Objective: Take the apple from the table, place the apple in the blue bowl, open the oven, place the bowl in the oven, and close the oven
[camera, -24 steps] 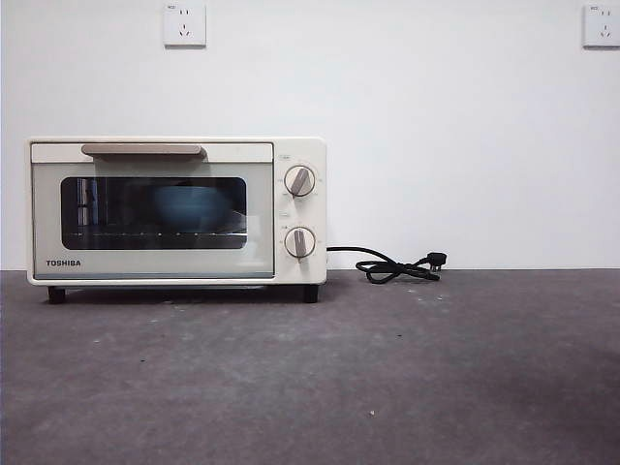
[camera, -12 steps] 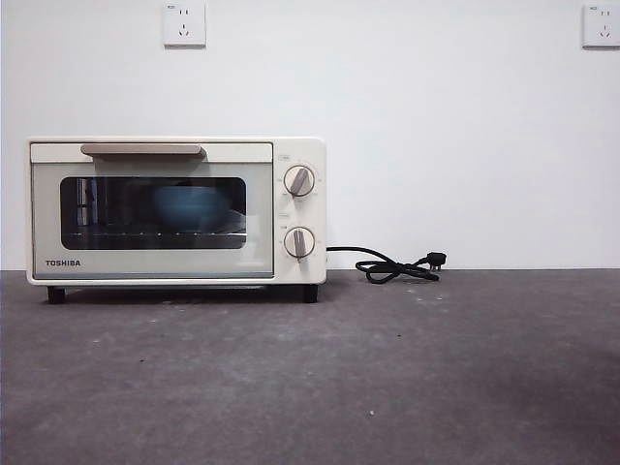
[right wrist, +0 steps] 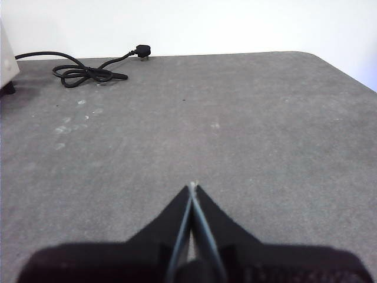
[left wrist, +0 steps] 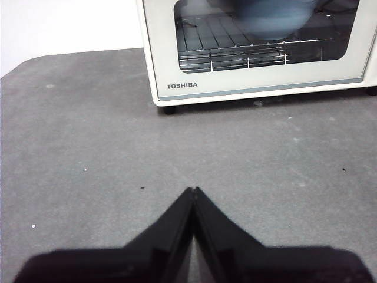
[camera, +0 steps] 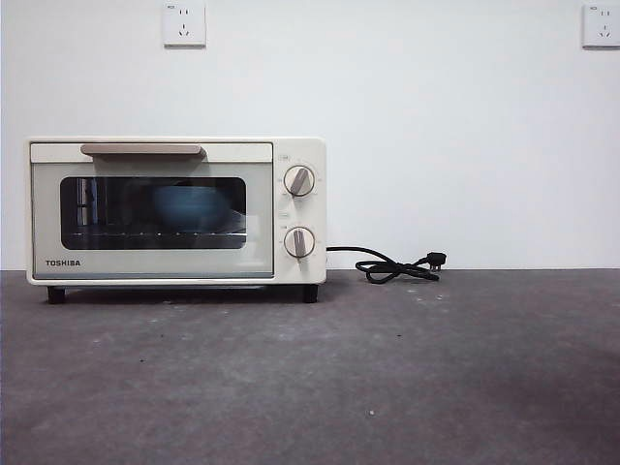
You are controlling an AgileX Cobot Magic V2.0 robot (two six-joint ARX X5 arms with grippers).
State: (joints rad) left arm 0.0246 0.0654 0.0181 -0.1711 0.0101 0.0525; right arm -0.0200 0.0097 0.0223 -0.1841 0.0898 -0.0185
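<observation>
The cream-white oven (camera: 174, 211) stands at the left of the table (camera: 387, 368) with its dark glass door closed. Through the glass the blue bowl (camera: 189, 206) shows dimly on the wire rack; it also appears in the left wrist view, blue bowl (left wrist: 271, 15). The apple cannot be made out behind the glass. My left gripper (left wrist: 194, 191) is shut and empty, hovering over the table in front of the oven (left wrist: 253, 53). My right gripper (right wrist: 192, 187) is shut and empty over bare table (right wrist: 235, 130) off to the oven's right. Neither arm shows in the front view.
The oven's black cord and plug (camera: 397, 264) lie coiled on the table by the wall, to the right of the oven; the cord (right wrist: 88, 71) also shows in the right wrist view. Two wall sockets (camera: 184, 24) sit high on the white wall.
</observation>
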